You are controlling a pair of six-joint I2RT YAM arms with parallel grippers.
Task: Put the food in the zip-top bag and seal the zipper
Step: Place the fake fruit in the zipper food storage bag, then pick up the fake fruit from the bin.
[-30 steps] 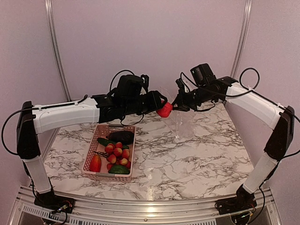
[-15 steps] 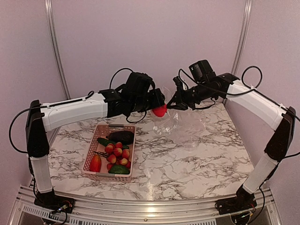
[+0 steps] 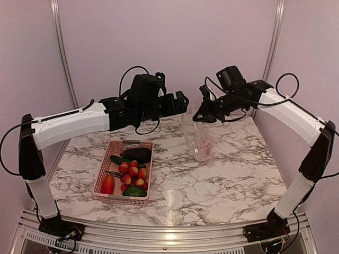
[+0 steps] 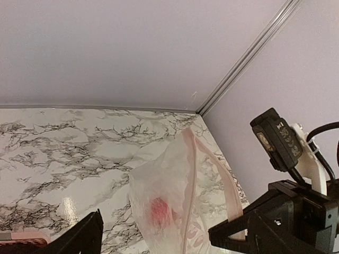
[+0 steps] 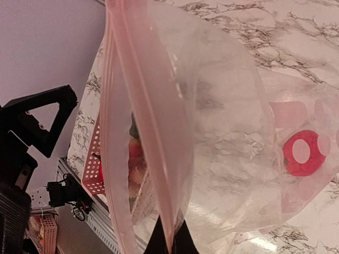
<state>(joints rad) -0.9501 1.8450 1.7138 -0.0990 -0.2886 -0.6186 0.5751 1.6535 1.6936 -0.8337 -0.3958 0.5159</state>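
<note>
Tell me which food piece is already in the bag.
The red piece, low inside the zip-top bag; the other pieces all lie in the pink basket.

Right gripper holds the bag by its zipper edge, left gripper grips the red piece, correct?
No: the left gripper is open and empty; the red piece lies inside the zip-top bag, as the left wrist view shows. The right gripper does hold the zipper.

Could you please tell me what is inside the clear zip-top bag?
One red toy food piece lies near the bottom of the zip-top bag; crinkled plastic blurs its shape, and folds may cover anything more.
</note>
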